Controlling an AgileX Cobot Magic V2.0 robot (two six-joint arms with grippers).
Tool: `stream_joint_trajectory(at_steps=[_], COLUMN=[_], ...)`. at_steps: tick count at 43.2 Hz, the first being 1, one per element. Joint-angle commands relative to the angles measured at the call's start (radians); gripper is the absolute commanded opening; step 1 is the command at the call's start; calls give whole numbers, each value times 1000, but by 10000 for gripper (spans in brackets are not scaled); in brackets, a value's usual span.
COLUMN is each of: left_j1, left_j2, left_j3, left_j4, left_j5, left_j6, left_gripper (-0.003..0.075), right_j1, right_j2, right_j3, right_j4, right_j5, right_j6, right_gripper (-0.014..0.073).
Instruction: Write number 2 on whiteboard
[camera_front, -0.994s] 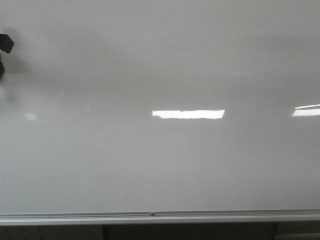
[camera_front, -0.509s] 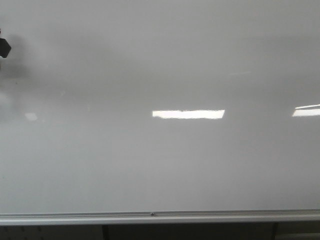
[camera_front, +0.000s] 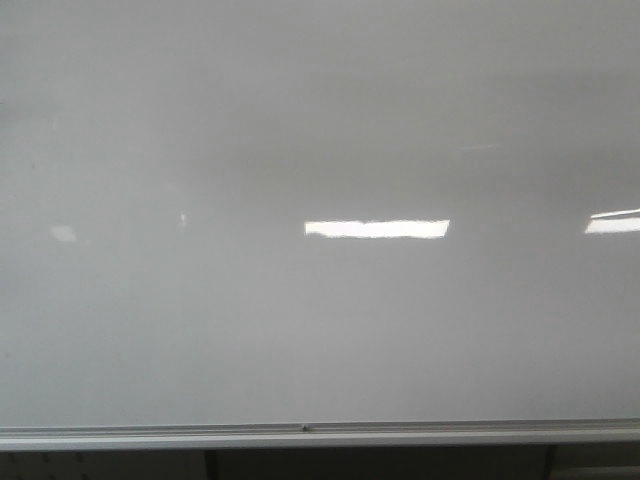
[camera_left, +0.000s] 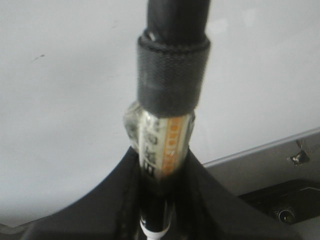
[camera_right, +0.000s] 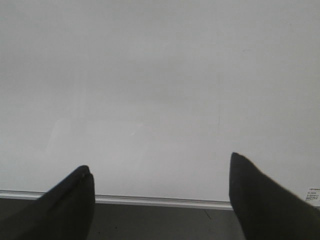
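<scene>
The dark gripper seen at the board's left edge a second ago is gone from the front view. The large glossy white-grey whiteboard (camera_front: 330, 130) with its silver lower frame fills that view; no drawn digit shows on it. The left gripper (camera_left: 159, 210) clamps a black marker (camera_left: 167, 115) wrapped in grey strap. The right gripper (camera_right: 160, 197) stands wide apart, holding nothing.
</scene>
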Motion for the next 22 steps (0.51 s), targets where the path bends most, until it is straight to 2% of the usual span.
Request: stream_joint_trajectory(at_steps=[1, 7, 15, 22], left_j1=[-59, -161, -337, -484], left_j2=[-100, -166, -211, -214], left_j3=[-36, -36, -36, -36], left_j4=[-19, -41, -58, -58], left_j5=[35, 117, 215, 230], left_j6=[84, 204, 257, 257], left_gripper=[59, 58, 58, 58], right_j1=[-7, -7, -7, -7], right_j2=[2, 2, 2, 2], right_j3=[-27, -27, -27, -27], right_j4=[-10, -10, -10, -10], right_j5=[-64, -64, -66, -66], right_j6=[0, 0, 0, 0], right_gripper=[578, 578, 578, 578])
